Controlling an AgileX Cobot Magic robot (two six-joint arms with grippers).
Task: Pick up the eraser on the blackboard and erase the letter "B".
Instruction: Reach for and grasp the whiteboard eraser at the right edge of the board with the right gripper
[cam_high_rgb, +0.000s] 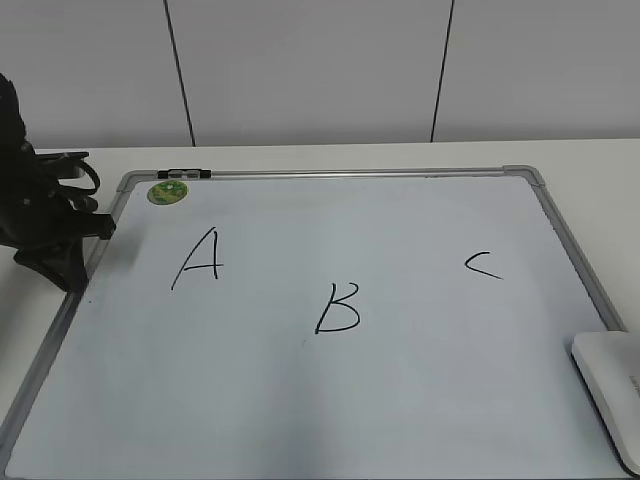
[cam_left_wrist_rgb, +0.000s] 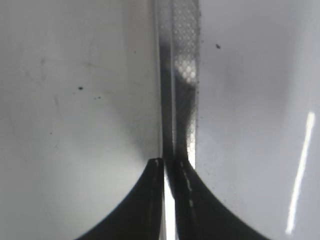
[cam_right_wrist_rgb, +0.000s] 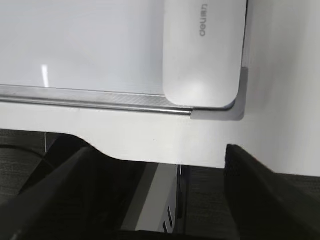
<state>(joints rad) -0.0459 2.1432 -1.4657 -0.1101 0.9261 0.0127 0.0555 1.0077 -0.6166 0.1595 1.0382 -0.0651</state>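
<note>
My right pincer (cam_right_wrist_rgb: 160, 200) is spread wide, holding nothing, with the eraser (cam_right_wrist_rgb: 205, 50) just ahead of it on the blackboard (cam_right_wrist_rgb: 80, 45) corner, ready for approach. My left pincer (cam_left_wrist_rgb: 167, 167) is clenched, parked over the frame. The letter "B" (cam_high_rgb: 338, 308) sits untouched mid-board.

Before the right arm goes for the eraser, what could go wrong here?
1. The eraser lies at the right corner of the blackboard, over the grey frame, so a push might slide it off.
2. The right gripper is open but apart from it, above the table edge; lowered too soon, it could hit that edge.
3. The letter "B" sits between "A" and "C"; a wide wipe could smear them.
</note>
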